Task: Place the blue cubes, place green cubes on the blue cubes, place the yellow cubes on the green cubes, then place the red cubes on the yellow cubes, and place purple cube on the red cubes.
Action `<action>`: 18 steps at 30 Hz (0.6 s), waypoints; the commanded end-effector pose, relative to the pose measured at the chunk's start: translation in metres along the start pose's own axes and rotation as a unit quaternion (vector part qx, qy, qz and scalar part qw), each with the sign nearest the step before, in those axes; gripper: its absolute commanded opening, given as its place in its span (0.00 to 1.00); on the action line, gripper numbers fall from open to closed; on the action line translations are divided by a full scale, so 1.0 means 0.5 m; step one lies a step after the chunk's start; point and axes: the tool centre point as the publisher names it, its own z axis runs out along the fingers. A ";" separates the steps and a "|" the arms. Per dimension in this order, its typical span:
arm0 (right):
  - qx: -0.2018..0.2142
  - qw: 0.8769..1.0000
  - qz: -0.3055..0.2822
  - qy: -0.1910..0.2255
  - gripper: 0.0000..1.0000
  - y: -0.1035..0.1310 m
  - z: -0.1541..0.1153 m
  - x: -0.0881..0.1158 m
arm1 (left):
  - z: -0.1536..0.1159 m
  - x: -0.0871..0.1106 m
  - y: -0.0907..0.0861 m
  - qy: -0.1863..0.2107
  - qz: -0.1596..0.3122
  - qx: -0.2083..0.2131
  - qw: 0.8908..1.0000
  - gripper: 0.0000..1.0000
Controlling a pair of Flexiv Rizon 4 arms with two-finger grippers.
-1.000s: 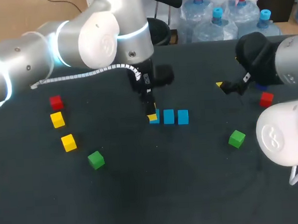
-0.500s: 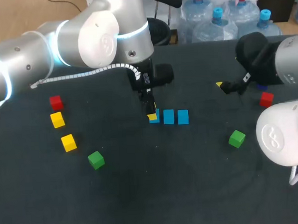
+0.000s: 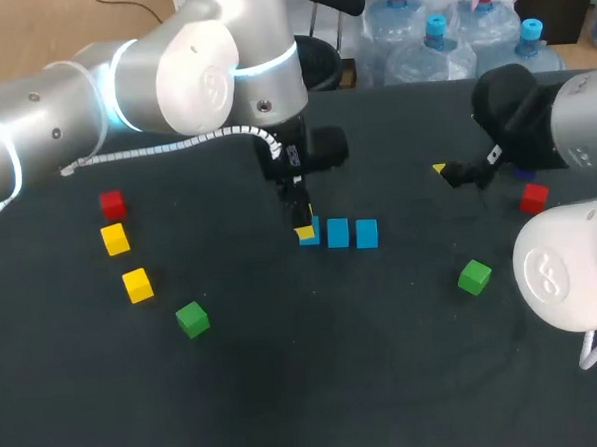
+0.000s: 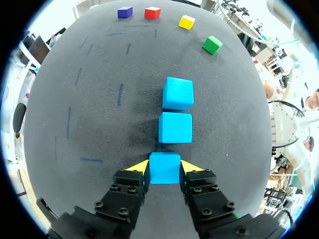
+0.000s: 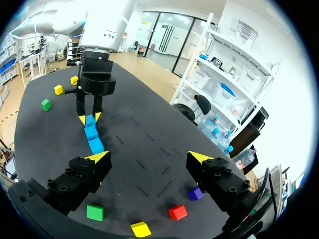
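Sitting nearest: left green cube [image 3: 191, 318] and right green cube [image 3: 474, 276], well apart on the dark table [image 3: 287, 394], each on its own.
Left side: near yellow cube [image 3: 136, 284], then far yellow cube [image 3: 114, 238], then left red cube [image 3: 112, 203] just beyond, a loose line running away from the robot.
Middle: three blue cubes in a straight row, close together. They are the end blue cube [image 4: 165, 172], middle blue cube [image 4: 175, 127] and outer blue cube [image 4: 178, 93], all flat on the table.
Left gripper [image 4: 164, 167]: down at the row's end, a yellow tip pressed on each side of the end blue cube, holding it.
Right gripper [image 5: 149, 158]: hanging above the table off to the right of the row, jaws spread wide, nothing between them.
Far right: right red cube [image 5: 178, 212], third yellow cube [image 5: 140, 229] and purple cube [image 5: 195, 193] lie near one another under the right gripper, purple just beside red.
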 end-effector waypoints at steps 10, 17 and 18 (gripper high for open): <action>-0.001 1.000 0.000 0.001 1.00 -0.001 -0.002 -0.001 | 0.008 0.000 -0.006 0.000 0.001 0.005 1.000 0.00; -0.001 1.000 0.000 0.001 1.00 -0.001 -0.002 -0.001 | 0.013 0.002 -0.008 0.000 0.000 0.007 1.000 0.00; -0.001 1.000 0.000 0.001 1.00 -0.001 -0.002 -0.001 | 0.013 0.002 -0.008 0.001 0.000 0.007 1.000 0.00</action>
